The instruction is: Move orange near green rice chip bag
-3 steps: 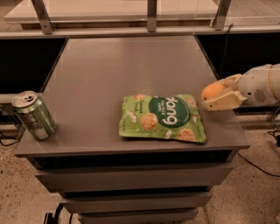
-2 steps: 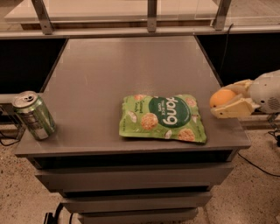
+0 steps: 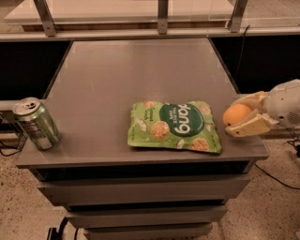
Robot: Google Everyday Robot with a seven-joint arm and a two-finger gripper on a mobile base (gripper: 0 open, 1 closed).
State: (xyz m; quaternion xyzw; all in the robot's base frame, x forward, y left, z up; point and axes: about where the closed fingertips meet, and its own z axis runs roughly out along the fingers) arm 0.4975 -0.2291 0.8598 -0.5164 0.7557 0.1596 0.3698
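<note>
The orange (image 3: 236, 114) sits between the two cream fingers of my gripper (image 3: 233, 117), low over the table's right edge. One finger (image 3: 249, 99) lies over it and the other under it, and both seem to touch it. The green rice chip bag (image 3: 174, 126) lies flat near the table's front edge, just left of the orange with a small gap between them. The white wrist reaches in from the right.
A green-and-silver drink can (image 3: 36, 123) stands at the front left corner of the grey table (image 3: 136, 75). Drawers sit below the front edge. A railing with metal posts (image 3: 162, 14) runs behind the table. Speckled floor lies on both sides.
The gripper with the orange has moved right, away from the bag, and then lower toward the table's right edge. The bag and the can have not moved.
</note>
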